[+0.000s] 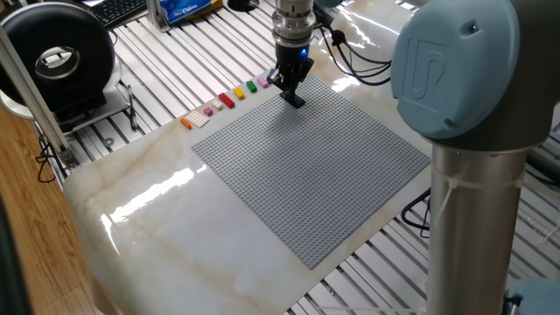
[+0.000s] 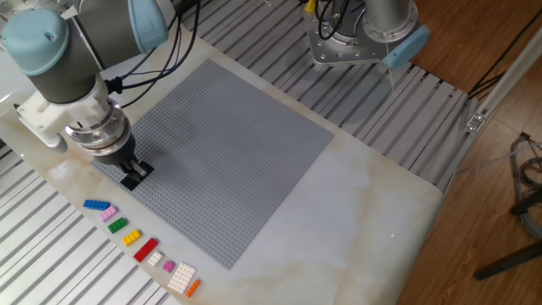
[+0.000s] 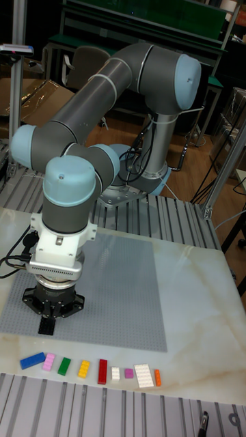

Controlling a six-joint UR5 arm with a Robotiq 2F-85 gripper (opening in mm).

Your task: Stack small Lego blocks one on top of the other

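My gripper (image 2: 133,175) stands upright at the near-left corner of the grey baseplate (image 2: 229,144), shut on a dark navy block (image 3: 46,326) that touches the plate's studs. From the side the gripper (image 1: 294,98) sits at the plate's far edge. On the marble beside the plate lies a row of small Lego blocks: blue (image 2: 96,205), pink (image 2: 108,215), green (image 2: 118,225), yellow (image 2: 131,238), red (image 2: 146,249) and orange (image 2: 192,288). The same row shows in the tall fixed view from blue (image 3: 31,360) to orange (image 3: 157,377).
Two white bricks (image 2: 180,275) and a second pink one lie in the row. The arm's base (image 2: 356,38) is bolted beyond the plate's far side. A black round device (image 1: 57,57) and a keyboard (image 1: 118,9) sit on the slatted table.
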